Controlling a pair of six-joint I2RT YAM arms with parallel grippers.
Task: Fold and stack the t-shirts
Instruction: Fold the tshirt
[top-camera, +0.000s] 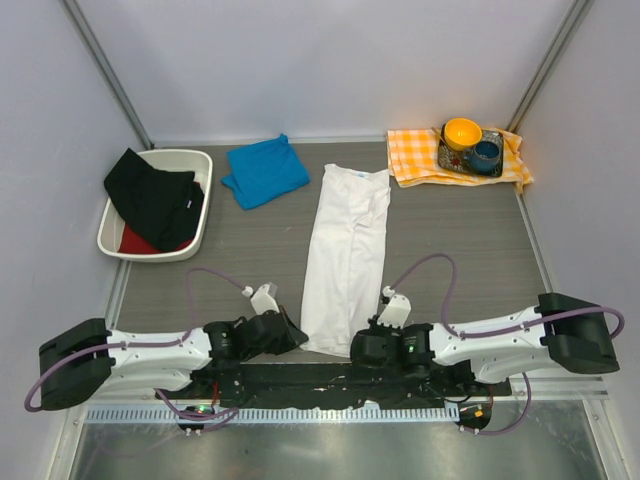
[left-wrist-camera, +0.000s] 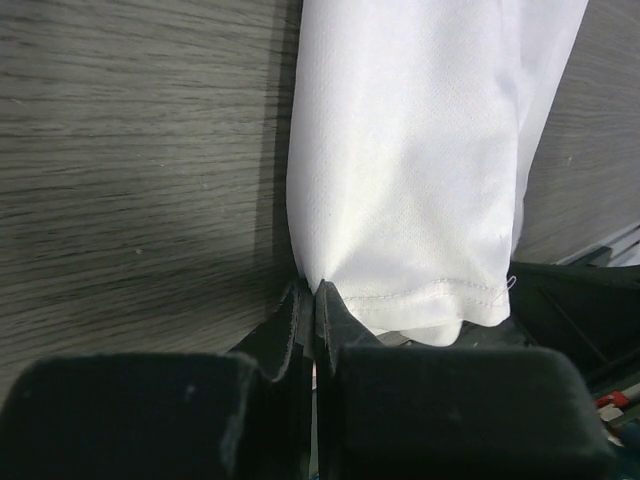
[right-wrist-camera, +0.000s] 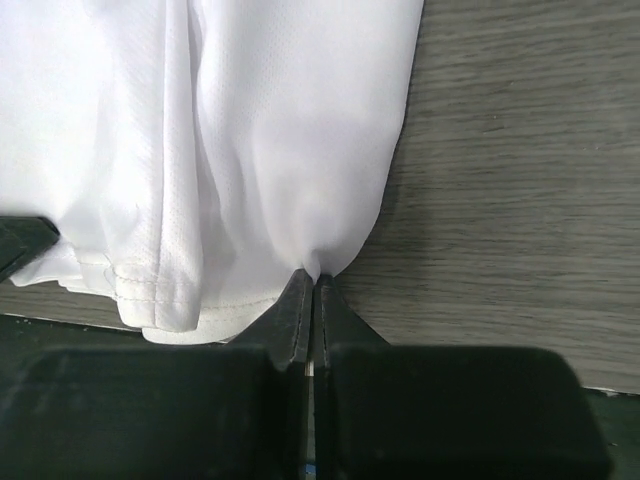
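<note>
the left gripper (left-wrist-camera: 313, 296) and right gripper (right-wrist-camera: 312, 286) are each pinched tight on a near hem corner of the white t-shirt (top-camera: 347, 250), a long strip laid out ahead of them. lift both corners evenly and carry the hem toward the collar. keep it taut between them, or the fold will likely skew.

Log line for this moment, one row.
white shirt: narrow strip, flat | left gripper: jaws shut on near hem corner | right gripper: same, other corner | blue shirt: folded, far side

The right gripper (right-wrist-camera: 316, 285) pinches the hem corner of the white t-shirt (right-wrist-camera: 250, 140), whose folded fabric spreads ahead and to its left over the grey wood-grain worktop (right-wrist-camera: 520, 170).
</note>
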